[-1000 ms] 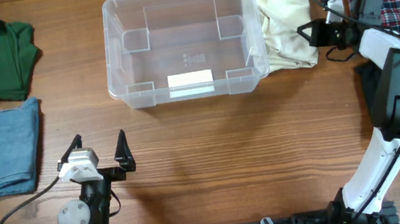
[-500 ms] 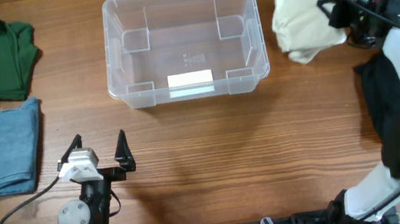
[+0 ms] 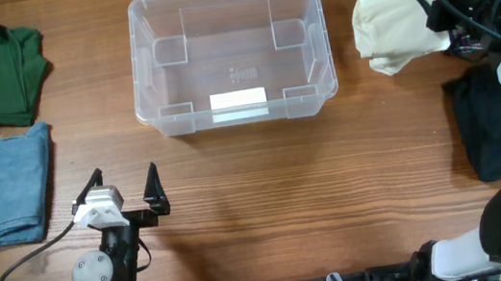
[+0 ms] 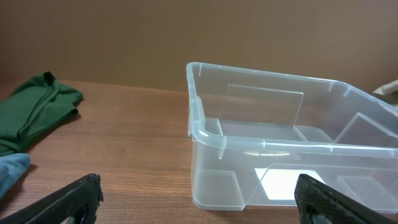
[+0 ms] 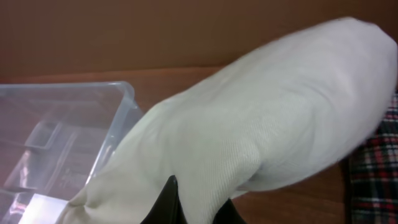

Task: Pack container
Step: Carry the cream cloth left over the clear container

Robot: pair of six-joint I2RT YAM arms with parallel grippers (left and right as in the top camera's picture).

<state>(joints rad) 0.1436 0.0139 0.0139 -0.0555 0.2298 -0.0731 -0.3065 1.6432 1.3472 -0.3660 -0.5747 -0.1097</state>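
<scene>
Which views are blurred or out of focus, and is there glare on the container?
Overhead: sharp, evenly lit, faint reflections on the container walls. Left wrist: container clear, the arm's own fingers dark and soft at the bottom edge. Right wrist: the cream cloth fills the frame, slightly blurred; the container behind is hazy.

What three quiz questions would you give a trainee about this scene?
1. True or false: the container is empty.
2. The right gripper is shut on: A) the cream cloth, B) the container, C) nothing.
3. Fill in: the left gripper is ___ (open or shut).
Key: 1 true; 2 A; 3 open.
</scene>
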